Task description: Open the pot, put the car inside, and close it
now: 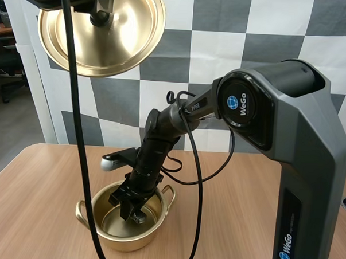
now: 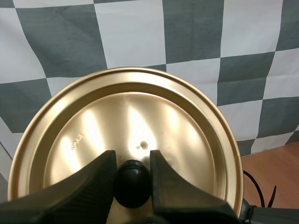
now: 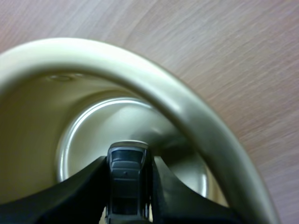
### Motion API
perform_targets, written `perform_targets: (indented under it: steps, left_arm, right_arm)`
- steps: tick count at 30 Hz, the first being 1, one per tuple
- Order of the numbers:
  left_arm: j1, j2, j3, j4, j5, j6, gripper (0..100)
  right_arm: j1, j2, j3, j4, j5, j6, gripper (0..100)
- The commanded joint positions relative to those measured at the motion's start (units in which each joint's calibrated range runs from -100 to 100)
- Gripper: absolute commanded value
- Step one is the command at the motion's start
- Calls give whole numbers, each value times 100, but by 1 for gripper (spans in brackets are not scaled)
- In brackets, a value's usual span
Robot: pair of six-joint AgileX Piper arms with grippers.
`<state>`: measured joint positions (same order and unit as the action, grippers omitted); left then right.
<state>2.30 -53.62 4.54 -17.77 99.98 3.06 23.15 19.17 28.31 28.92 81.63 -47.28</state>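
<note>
- Car [image 3: 125, 179] sat pinched between the two fingers of your right gripper [image 3: 127, 162], down inside the open pot [image 3: 187, 112], below its rim and over the shiny floor.
- Its long axis ran crosswise to the fingers' reach, underside facing toward the pot's floor, so the fingers clamped it by its two flanks.
- From the high view, your right gripper [image 1: 134, 212] reached steeply down into the pot [image 1: 122, 239], which stood upright on the table [image 1: 32, 186].
- I could not tell whether the car already touched the floor; it looked close, perhaps just above it.
- Your left gripper [image 2: 132, 161] had its fingers pinched on the black knob [image 2: 132, 186] of the lid [image 2: 140, 116].
- In the high view the lid [image 1: 125, 35] hung tilted on edge, well above the pot and off to its left.
- By my judgement the step in hand was the release, and it turned on one relation: the pot's floor lay straight ahead of the fingertips, beneath the car's underside.
- Spreading the fingers should let the car settle onto its wheels, so you would want room on either flank inside the wall.
- Your right arm stood in the pot's mouth, between lid and pot, so it would have to lift out before the left arm could bring the lid down.
</note>
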Motion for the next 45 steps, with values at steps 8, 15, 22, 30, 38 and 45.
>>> perform_targets:
  steps: [8, 15, 22, 30, 38, 45]
  left_arm:
    - [-2, 19, 1, -8, 2, 2, 0]
    - [-2, 19, 1, -8, 2, 2, 0]
    - [-2, 19, 1, -8, 2, 2, 0]
    - [-2, 19, 1, -8, 2, 2, 0]
    - [-2, 19, 1, -8, 2, 2, 0]
    - [-2, 19, 1, -8, 2, 2, 0]
  right_arm:
    - [0, 3, -4, -3, 100, -4, 0]
    - [0, 3, -4, 35, 283, 24, 0]
    - [0, 3, -4, 161, 379, 4, 48]
    - [0, -9, -4, 161, 379, -9, 57]
    - [0, -68, -40, 126, 664, -9, 56]
    - [0, -711, -810, 209, 1837, 25, 56]
